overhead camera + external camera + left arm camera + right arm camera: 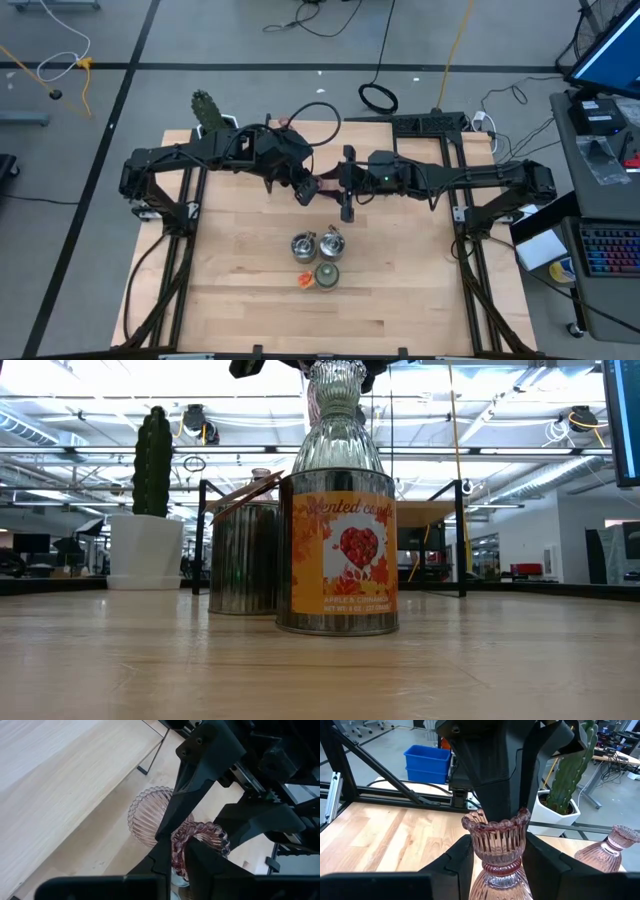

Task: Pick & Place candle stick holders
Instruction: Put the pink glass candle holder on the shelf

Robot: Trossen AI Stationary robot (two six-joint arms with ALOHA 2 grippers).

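A pinkish ribbed glass holder (pixel 496 845) is upright between both grippers over the table's middle (pixel 328 185). My left gripper (pixel 181 862) is shut on its rim from above. My right gripper (pixel 497 865) is closed around its upper cup. A second pinkish holder (pixel 610 851) stands on its foot on the table; it also shows in the right wrist view. Two silvery cans and an orange-labelled one (pixel 305 281) stand together nearer the front edge. My left gripper pinches the scalloped rim (pixel 179 845) of the holder's cup, one finger inside the cup and one outside. The fingers come from above, slanting from the table's left. The holder hangs upright below them; in the low view a can hides its foot. My right gripper has one finger (pixel 462 862) on each side of the cup's ribbed wall (pixel 476 847), just above the neck. The fingers lie level, coming from the table's right. They look to be against the glass. The holder stands upright between them.
A cactus in a white pot (pixel 564 790) stands at the table's far left corner (pixel 208 108). In the low view an orange-labelled can (pixel 337 550) and a silvery can (pixel 245 555) stand close to the camera. Bare wood lies to the left and right of the cluster.
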